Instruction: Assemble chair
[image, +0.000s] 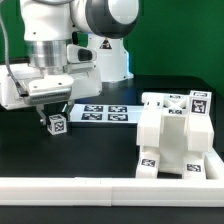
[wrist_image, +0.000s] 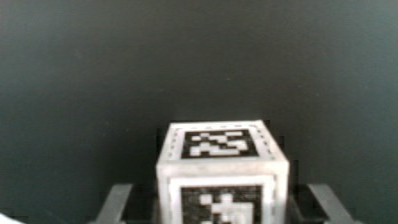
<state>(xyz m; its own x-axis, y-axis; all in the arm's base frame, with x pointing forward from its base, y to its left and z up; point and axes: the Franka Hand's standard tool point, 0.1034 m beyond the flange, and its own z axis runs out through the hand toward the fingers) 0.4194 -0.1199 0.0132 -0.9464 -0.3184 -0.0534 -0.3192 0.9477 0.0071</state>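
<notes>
Nearest the exterior camera runs a long low white rail (image: 100, 187) along the front edge of the black bench (image: 100, 145), and just behind it, at the front corner on the exterior view's right, sits the partly built chair (image: 178, 138): a blocky white cluster of panels carrying several black-and-white tags. Over toward the exterior view's left, well apart from that cluster, the gripper (image: 56, 117) has a small white cube (image: 57, 123) between its jaws, tagged on the sides I can see. The wrist view shows it best: the cube (wrist_image: 224, 165) stands with a grey finger (wrist_image: 121, 200) close against each flank, so the claw is closed part-way onto the cube and seems to have it held; whether its foot touches the bench I cannot tell. Farther back, near the middle of the bench, lies the marker board (image: 103, 112), flat and bare of parts. To my eye these pieces are light, rigid plastic, smooth enough to slip or twist if pinched near a corner, though not likely to break. The cube looks best taken across its two flat opposite faces, near the upper end, as it is now. The assembled block looks bulkier and awkward for this claw, better steadied against the rail than lifted.
</notes>
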